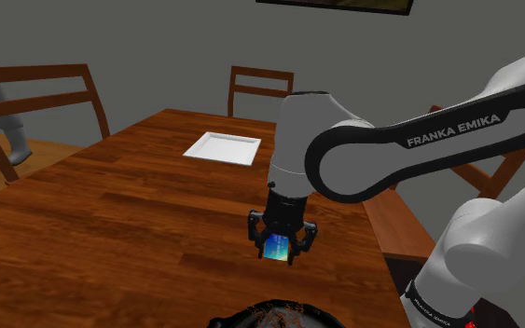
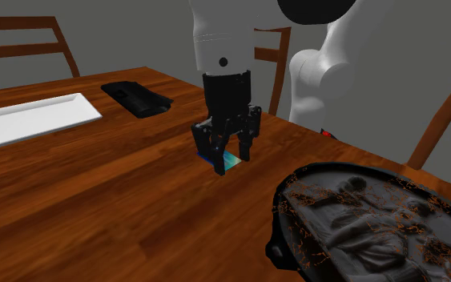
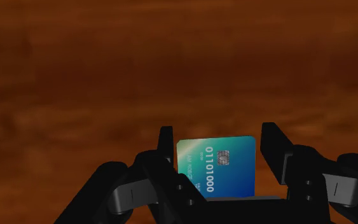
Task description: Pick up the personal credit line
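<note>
Dish point(image 1: 268, 317), dark, round, flecked orange, sits nearest at the shoulder view's bottom edge. In the second exterior view it is a relief-moulded platter at lower right, on the counter point(image 1: 111, 224), which is brown wood plank.

Pincer point(image 1: 279, 253) next, just past the dish, pointing straight down from the white arm. Its fingers point(image 3: 166, 143) are open astride the card point(image 3: 219, 168), one beside each side edge. Card is blue shading to teal, with a chip and the printed digits 01101000, its face turned toward the wrist camera. Second exterior view shows the card point(image 2: 226, 163) at the fingertips, right down at the wood; cannot tell whether it is clear of the surface.

Flat black object point(image 2: 138, 98) lies farther along the counter, well apart from the pincer. White rectangular tray point(image 1: 222, 147) lies beyond, near the far edge; in the second exterior view it sits left of the black object.

Wooden chairs point(image 1: 258, 86) stand at the counter's far side, another point(image 1: 36, 93) at the shoulder view's left. Grey wall behind.
</note>
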Tool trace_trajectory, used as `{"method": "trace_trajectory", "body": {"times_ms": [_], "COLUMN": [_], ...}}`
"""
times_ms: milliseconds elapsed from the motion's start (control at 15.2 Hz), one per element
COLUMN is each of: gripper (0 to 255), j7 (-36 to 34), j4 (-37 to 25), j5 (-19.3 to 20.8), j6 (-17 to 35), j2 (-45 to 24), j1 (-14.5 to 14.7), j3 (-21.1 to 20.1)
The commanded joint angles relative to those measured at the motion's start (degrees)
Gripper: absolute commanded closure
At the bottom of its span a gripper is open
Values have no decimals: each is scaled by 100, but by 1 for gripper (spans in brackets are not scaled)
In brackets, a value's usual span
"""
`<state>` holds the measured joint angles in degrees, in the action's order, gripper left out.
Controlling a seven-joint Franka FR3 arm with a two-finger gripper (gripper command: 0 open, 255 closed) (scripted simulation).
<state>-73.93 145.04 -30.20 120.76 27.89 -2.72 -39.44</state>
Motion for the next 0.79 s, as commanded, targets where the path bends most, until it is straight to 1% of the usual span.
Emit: {"method": "trace_trajectory", "body": {"times_ms": [0,528,726], "gripper": [255,255,255], "j7": [4,-3,-30], "j4": [10,19,-124], "j5": [-2,-11,30], "j6": [20,34,-234], "j2": [-9,-12,116], "j1": [-2,4,13], "j3": [-5,-18,79]}}
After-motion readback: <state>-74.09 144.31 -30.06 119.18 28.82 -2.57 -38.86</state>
